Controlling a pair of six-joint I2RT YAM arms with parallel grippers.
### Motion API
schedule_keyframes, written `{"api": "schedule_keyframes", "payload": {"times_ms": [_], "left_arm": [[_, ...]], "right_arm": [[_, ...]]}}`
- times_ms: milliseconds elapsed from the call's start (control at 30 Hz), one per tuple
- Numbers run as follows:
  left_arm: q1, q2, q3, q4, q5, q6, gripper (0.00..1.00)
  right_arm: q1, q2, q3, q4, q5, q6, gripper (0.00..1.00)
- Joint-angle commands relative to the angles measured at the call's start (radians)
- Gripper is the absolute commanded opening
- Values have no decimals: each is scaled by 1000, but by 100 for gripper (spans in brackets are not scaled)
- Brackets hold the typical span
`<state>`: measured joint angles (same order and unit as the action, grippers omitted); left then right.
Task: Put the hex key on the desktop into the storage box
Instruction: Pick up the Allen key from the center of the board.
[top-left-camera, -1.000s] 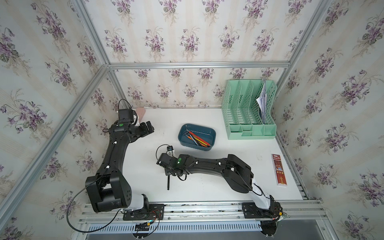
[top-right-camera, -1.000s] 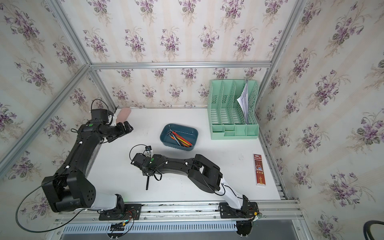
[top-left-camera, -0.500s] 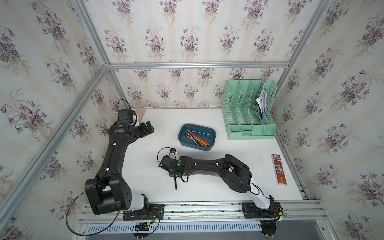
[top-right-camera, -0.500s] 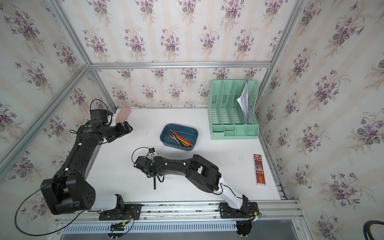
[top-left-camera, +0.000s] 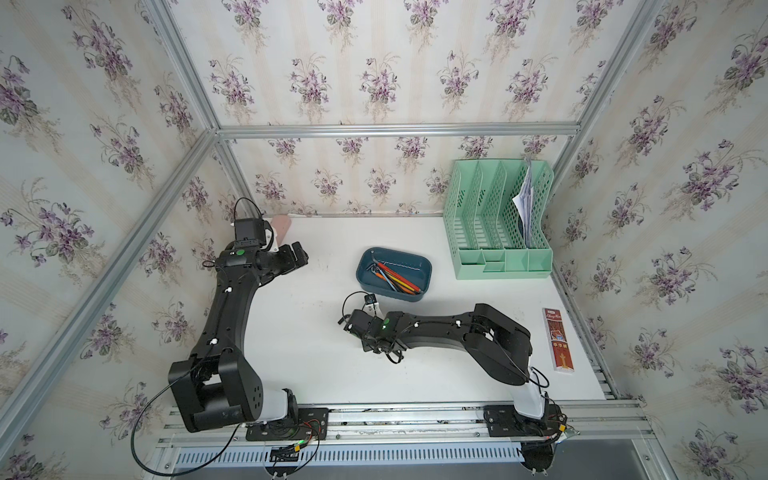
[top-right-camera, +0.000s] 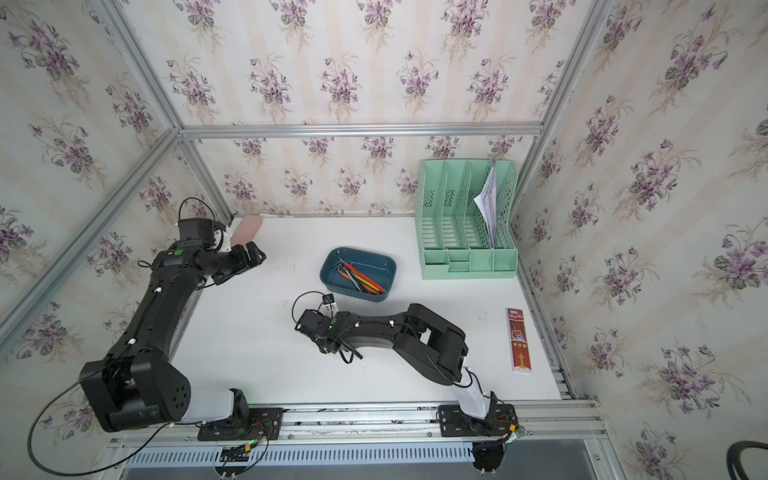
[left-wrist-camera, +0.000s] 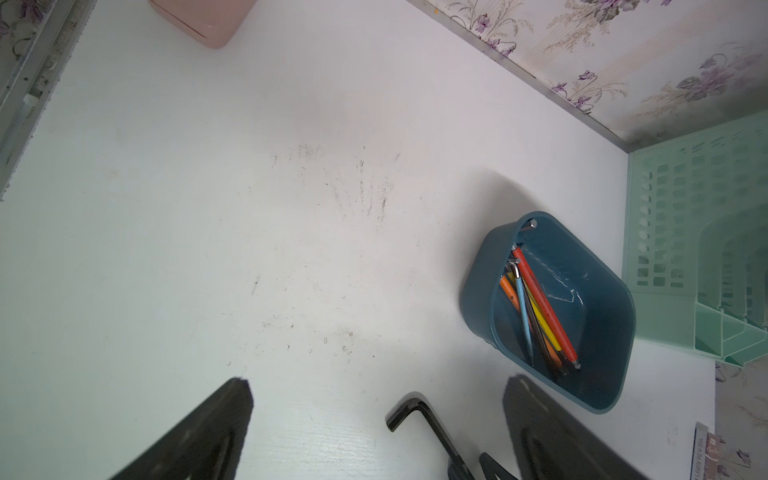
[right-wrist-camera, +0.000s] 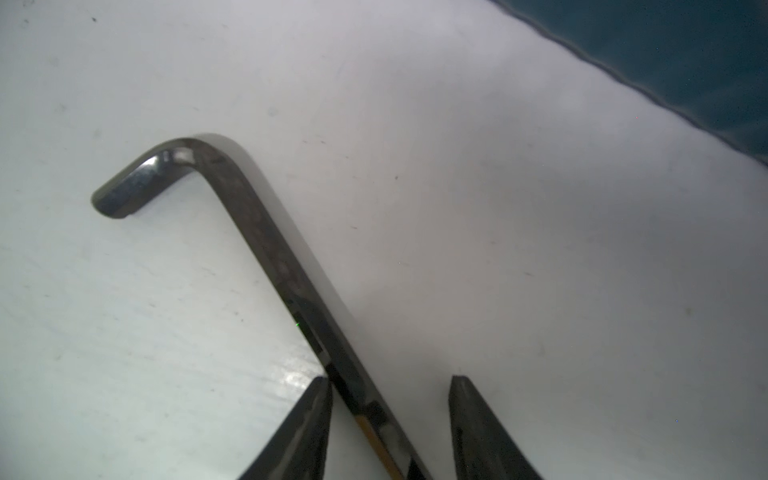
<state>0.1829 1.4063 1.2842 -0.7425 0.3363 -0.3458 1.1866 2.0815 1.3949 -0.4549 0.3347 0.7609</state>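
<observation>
Black hex key (right-wrist-camera: 266, 249), one, lies between the spread right gripper (right-wrist-camera: 390, 419); left gripper (left-wrist-camera: 374, 415) spread.

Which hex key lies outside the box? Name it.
The black hex key on the desktop, at the right gripper; the coloured ones lie inside the box.

open white desk (top-left-camera: 316, 365) between the two arms. storage box (top-left-camera: 423, 266) sits mid-desk, coloured keys inside, bare floor on its far side. green file rack (top-left-camera: 498, 257) blocks far right corner; pink case (top-right-camera: 247, 230) far left; flat red packet (top-left-camera: 559, 338) along right edge.
</observation>
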Motion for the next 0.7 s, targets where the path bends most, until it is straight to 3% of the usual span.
{"api": "schedule_keyframes", "payload": {"times_ms": [0,300,433,667], "left_arm": [[2,2,9,4,17,13,99],[1,0,7,7,12,15,99],[1,1,7,6,16,14,99],[1,2,7,6,12,16,99]], "right_arm": [[-4,46,29,-80,-89,-65,49],[-4,133,17,-74,-94,-66,42],[-4,122,-49,-44,-92,-54,23],[-10,118,-76,-29,-71,-51,0]]}}
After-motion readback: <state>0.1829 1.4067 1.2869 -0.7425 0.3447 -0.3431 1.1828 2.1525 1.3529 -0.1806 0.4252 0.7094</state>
